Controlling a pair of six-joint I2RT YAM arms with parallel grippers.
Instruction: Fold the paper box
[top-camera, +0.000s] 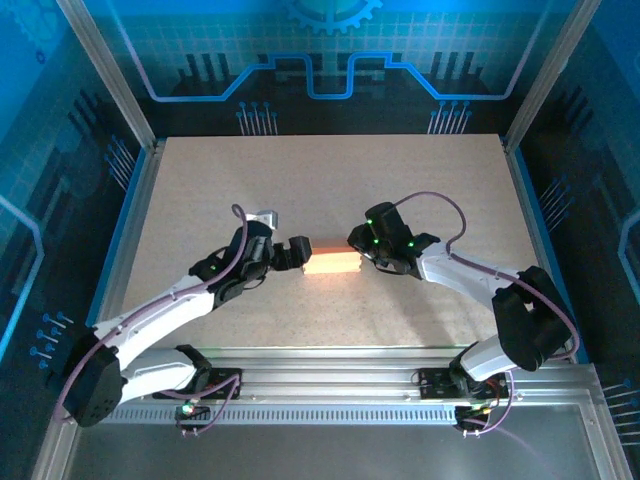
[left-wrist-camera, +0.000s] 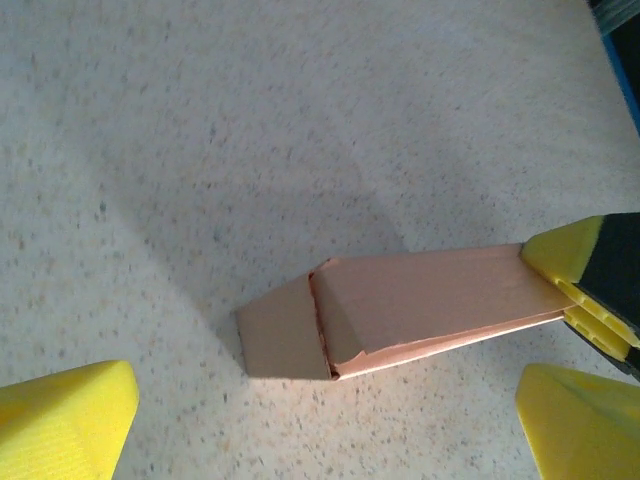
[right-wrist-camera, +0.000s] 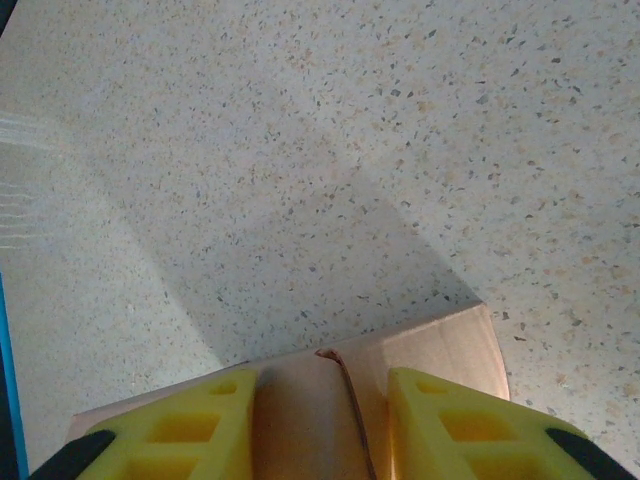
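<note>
The box (top-camera: 332, 263) lies near the middle of the worktop (top-camera: 330, 170), between the two arms. The right claw (right-wrist-camera: 325, 380) pinches one end of it, its jaws narrowed onto the pink card with a seam running between them. The left claw (left-wrist-camera: 325, 395) stands wide and holds nothing, hovering just off the box's other end. There an end flap (left-wrist-camera: 282, 335) juts out past a sharp crease and rests on the worktop. The body stands up as a box, with its long edge slightly parted, so the fold seems only partly done. The step in hand is probably closing that end: one arm steadies the box and the other is free to work. Next, the left claw would need to meet the flap and turn it over its crease toward the body. The right grip must hold firm, or the light card may slide or buckle.
</note>
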